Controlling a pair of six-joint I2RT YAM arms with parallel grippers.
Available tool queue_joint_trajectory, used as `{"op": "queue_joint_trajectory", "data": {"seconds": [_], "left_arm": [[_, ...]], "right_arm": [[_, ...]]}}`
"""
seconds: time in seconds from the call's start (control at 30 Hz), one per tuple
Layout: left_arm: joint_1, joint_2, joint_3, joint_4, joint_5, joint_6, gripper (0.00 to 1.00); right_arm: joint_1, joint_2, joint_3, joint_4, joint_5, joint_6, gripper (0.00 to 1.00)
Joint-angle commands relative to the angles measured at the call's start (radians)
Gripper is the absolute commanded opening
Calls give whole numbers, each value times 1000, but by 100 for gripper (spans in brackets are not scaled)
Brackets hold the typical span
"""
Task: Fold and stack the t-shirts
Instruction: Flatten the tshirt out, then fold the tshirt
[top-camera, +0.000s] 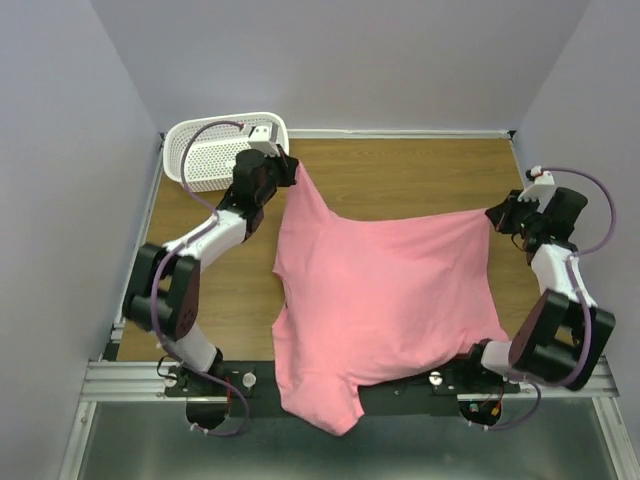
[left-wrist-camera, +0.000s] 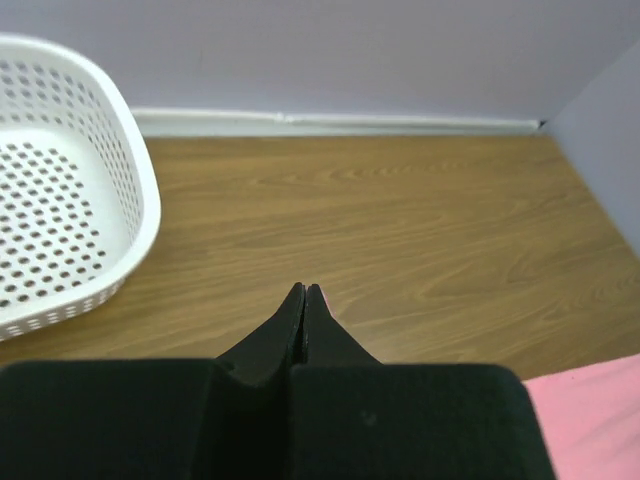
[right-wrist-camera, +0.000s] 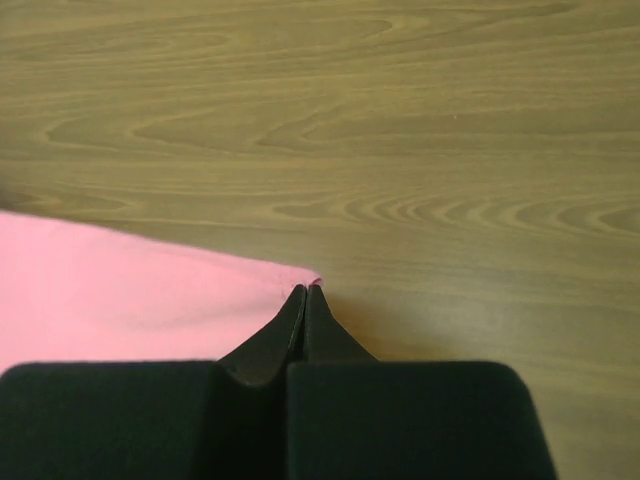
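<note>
The salmon-pink t-shirt (top-camera: 385, 300) lies stretched and wrinkled, its near end drooping off the table (top-camera: 400, 170). The right gripper (right-wrist-camera: 305, 290) clenches one corner; the left gripper (left-wrist-camera: 303, 290), pressed together, apparently pinches another.

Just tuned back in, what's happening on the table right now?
Both arms have the salmon-pink t-shirt pinched and stretched between them over the wooden table. The left gripper holds one corner next to the white basket. The right gripper is shut on another corner at the right side. The shirt lies spread and unfolded, with its near end hanging over the table's front edge.
</note>
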Motion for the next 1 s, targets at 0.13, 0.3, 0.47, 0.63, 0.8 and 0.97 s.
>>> {"op": "queue_joint_trajectory", "data": {"seconds": [0.13, 0.3, 0.47, 0.63, 0.8, 0.97], "left_arm": [[-2, 360, 298, -44, 32, -15, 0], [-4, 444, 450, -139, 23, 5, 0], [-4, 499, 522, -179, 23, 26, 0], [-1, 507, 549, -191, 19, 54, 0], [-2, 489, 527, -190, 12, 77, 0], [-2, 487, 523, -201, 17, 103, 0]], "right_arm": [[11, 438, 142, 275, -37, -62, 1], [15, 558, 257, 249, 26, -62, 1], [15, 579, 292, 247, 50, -42, 0], [14, 558, 297, 249, 69, -17, 1], [12, 506, 260, 250, 81, -34, 1], [-1, 466, 213, 250, 67, -43, 0]]}}
